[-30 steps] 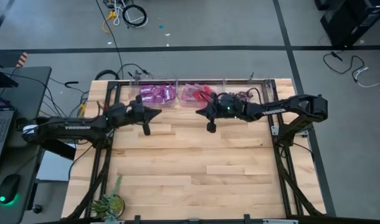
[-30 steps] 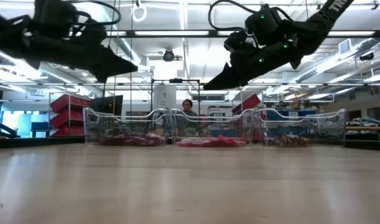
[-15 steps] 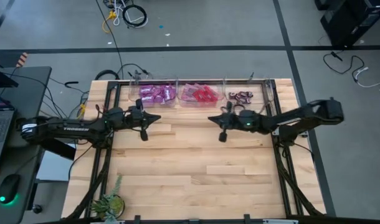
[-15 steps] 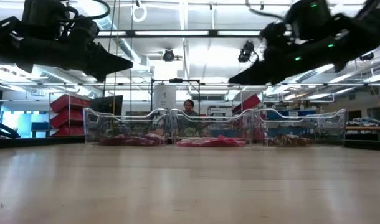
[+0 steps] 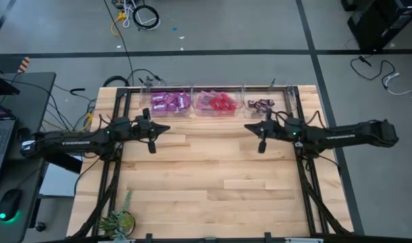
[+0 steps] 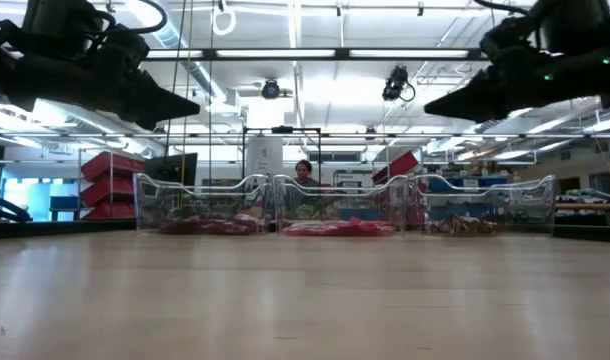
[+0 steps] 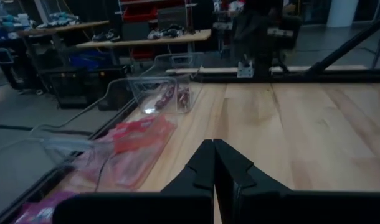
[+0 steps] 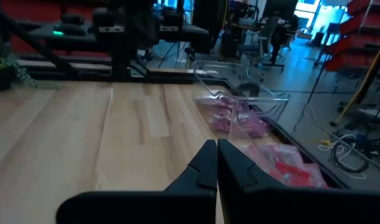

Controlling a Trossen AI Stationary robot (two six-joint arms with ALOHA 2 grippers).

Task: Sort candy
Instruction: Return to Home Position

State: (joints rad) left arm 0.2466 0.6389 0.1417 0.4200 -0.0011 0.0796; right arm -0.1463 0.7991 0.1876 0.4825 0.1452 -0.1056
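The candy lies sorted in three clear bins along the table's far edge: purple packets (image 5: 167, 102), red packets (image 5: 218, 102) and dark brown packets (image 5: 261, 104). In the low view the bins (image 6: 345, 205) rest on their bottoms on the wood. My left gripper (image 5: 167, 128) hovers shut and level above the table's left half, in front of the purple bin. My right gripper (image 5: 247, 127) hovers shut and level on the right, in front of the brown bin. Both wrist views show the fingertips (image 7: 213, 146) (image 8: 213, 146) closed together with nothing between them.
A bare stretch of wooden tabletop (image 5: 213, 182) spreads from the bins to the near edge. A small plant (image 5: 118, 219) sits at the near left corner. Black frame rails (image 5: 307, 182) run along both sides. A person (image 6: 303, 172) stands behind the bins, beyond the table.
My right gripper has drawn back from in front of the red bin toward the table's right edge, staying shut and coming up from a downward tilt to level. My left gripper has drawn back a little toward the left edge. The candy has not moved.
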